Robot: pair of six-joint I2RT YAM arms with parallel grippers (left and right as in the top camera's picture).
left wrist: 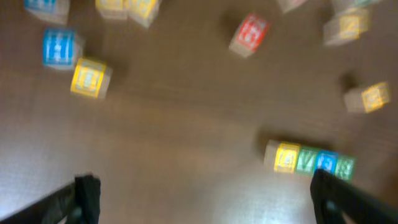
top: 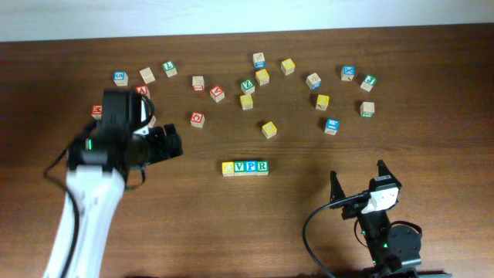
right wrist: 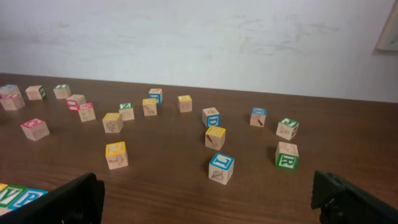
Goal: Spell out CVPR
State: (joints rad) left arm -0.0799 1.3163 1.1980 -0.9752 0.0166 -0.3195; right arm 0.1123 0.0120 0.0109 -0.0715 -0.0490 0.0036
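Note:
A row of four letter blocks lies at the table's middle: yellow, green V, blue P, green R. It also shows in the left wrist view, blurred, and its left end shows in the right wrist view. My left gripper is open and empty, to the left of the row. In its own view the fingers stand wide apart over bare wood. My right gripper is open and empty at the front right, its fingers wide apart.
Several loose letter blocks are scattered across the far half of the table, among them a red one, a yellow one and a blue one. A green R block and a blue block lie ahead of the right gripper.

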